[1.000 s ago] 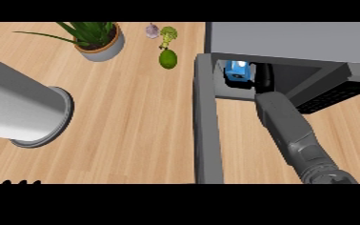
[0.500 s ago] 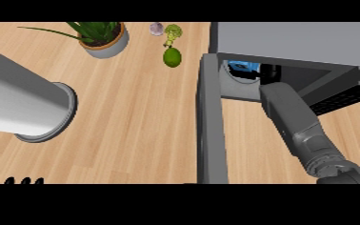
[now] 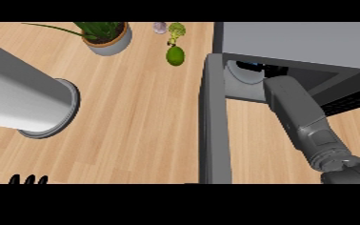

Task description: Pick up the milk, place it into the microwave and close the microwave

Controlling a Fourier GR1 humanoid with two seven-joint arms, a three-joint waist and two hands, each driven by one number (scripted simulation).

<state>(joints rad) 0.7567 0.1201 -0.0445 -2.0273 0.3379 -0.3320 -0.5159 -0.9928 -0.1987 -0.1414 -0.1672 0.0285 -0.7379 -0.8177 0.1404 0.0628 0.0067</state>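
Microwave with its door swung open; only a sliver of the milk shows just inside its mouth, by the pale round plate. Right forearm reaches into the microwave and the right hand is hidden under its top, so cannot tell if it grips anything. Left hand rests far left of the microwave at the lower edge, fingers straight and up, over the wooden tabletop.

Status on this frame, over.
Left hand open, lower-left edge. Right hand inside microwave, grip unclear. Milk inside microwave. Door open, right forearm in its swing.
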